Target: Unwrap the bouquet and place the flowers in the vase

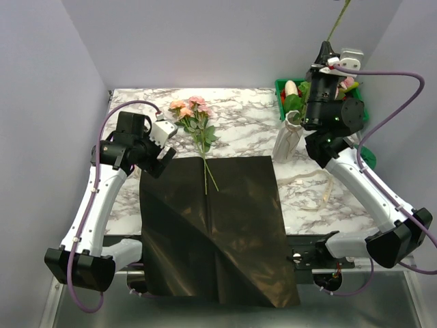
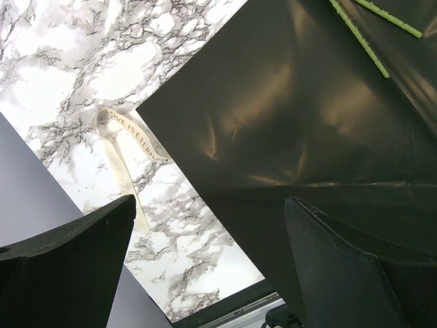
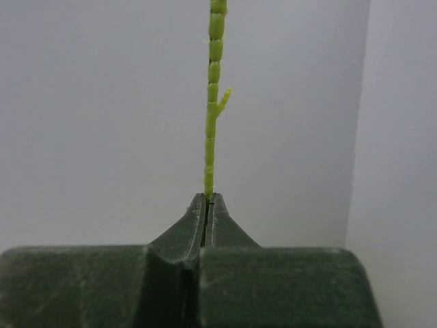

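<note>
On the cream ribbon [image 2: 126, 147] we read "…VE IS ETERN…"; it lies on the marble table [image 1: 252, 116] near a corner of the black wrapper [image 1: 212, 225]. The wrapper is spread flat, its near edge overhanging the table's front. The flowers [image 1: 194, 116] rest at its far edge, stems on the paper. Our left gripper [image 2: 208, 205] hovers wide open over the wrapper's left edge. Our right gripper [image 3: 207, 201], raised above the white vase [image 1: 285, 140] beside the green crate [image 1: 280, 85], pinches one green stem [image 3: 213, 102].
</note>
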You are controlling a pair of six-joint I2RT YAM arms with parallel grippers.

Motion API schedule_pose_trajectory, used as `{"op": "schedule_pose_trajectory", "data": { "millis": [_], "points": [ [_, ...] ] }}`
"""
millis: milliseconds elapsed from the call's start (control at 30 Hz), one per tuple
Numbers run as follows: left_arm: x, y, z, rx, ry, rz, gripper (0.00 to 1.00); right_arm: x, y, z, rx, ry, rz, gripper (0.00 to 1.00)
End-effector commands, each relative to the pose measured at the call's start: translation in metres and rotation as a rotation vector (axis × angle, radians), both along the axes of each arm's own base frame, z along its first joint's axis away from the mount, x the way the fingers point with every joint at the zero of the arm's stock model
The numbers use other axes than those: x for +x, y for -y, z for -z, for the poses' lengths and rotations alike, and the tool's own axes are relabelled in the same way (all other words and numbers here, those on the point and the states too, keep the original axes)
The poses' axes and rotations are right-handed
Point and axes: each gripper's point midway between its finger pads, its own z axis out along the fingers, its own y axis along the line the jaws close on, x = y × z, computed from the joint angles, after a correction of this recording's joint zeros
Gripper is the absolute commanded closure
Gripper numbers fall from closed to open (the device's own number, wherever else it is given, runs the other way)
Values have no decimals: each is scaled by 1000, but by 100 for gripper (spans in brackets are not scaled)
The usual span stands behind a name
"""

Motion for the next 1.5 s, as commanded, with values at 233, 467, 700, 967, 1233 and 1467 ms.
{"op": "schedule_pose_trajectory", "data": {
  "millis": [233, 467, 700, 967, 1233, 1467],
  "points": [
    [4, 2, -2, -2, -9, 25, 1, 24, -9, 36, 23, -42, -8, 99],
    [6, 0, 1, 15, -15, 30, 1, 37, -12, 47, 18, -50, 7, 99],
    [10, 1, 1, 17, -19, 35, 1, 47, -17, 74, 10, -96, 8, 99],
    [8, -1, -6, 24, -2, 33, 1, 44, -27, 122, 75, -265, -62, 99],
    [3, 0, -14, 4, 18, 26, 1, 20, -39, 160, 112, -439, -56, 82],
    [-7, -1, -17, -1, 34, 28, 1, -23, -29, 181, 135, -511, -10, 41]
  ]
}}
